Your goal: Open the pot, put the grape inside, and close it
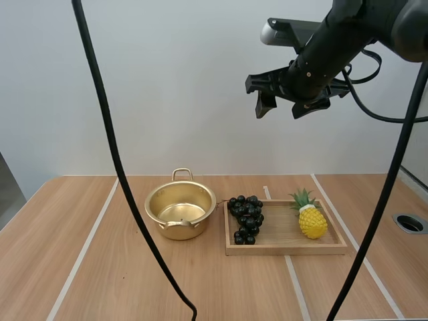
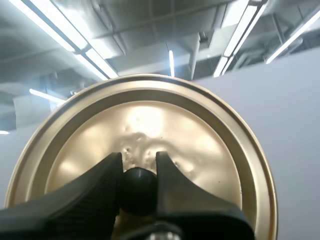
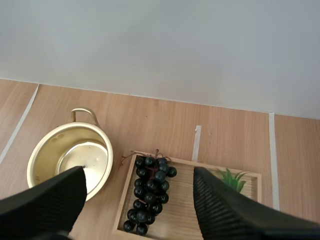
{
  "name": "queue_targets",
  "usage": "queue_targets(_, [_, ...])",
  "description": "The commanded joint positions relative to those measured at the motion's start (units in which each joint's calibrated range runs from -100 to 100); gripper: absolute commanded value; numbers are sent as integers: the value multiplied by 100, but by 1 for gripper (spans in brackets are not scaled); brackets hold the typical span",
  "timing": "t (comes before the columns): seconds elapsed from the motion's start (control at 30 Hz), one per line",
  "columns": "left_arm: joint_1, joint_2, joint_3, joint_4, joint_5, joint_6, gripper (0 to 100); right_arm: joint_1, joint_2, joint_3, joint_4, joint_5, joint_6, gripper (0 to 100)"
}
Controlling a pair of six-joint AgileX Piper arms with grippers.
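The bunch of grapes [image 1: 246, 219] lies on the wooden tray [image 1: 287, 248] at the end nearest the lidless pot [image 1: 175, 229], with a pineapple [image 1: 312, 221] at the other end. High above them the right gripper [image 1: 281, 111] points down, fingers spread wide and empty. The left gripper [image 2: 138, 161] pinches the black knob [image 2: 137, 190] of the lid [image 2: 150, 120].

The right arm [image 1: 361, 23] reaches in up high in the air. The right gripper [image 1: 281, 107] points down, and its two fingers are spread wide apart. The left gripper [image 2: 139, 159] pinches the round black knob [image 2: 137, 190] of the lid [image 2: 150, 120] tight between its fingertips.
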Motion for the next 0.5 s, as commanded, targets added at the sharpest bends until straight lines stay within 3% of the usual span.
queue_targets(0.0, [4, 334, -875, -9, 12, -297, 0, 3, -24, 301, 164, 0, -110, 100])
queue_targets(0.23, [4, 681, -2737, -9, -4, -600, 0, 3, -24, 1048, 276, 0, -293, 100])
queue_targets(0.47, [4, 786, -3804, -9, -4, -600, 0, 3, 90, 1632, 299, 0, -293, 100])
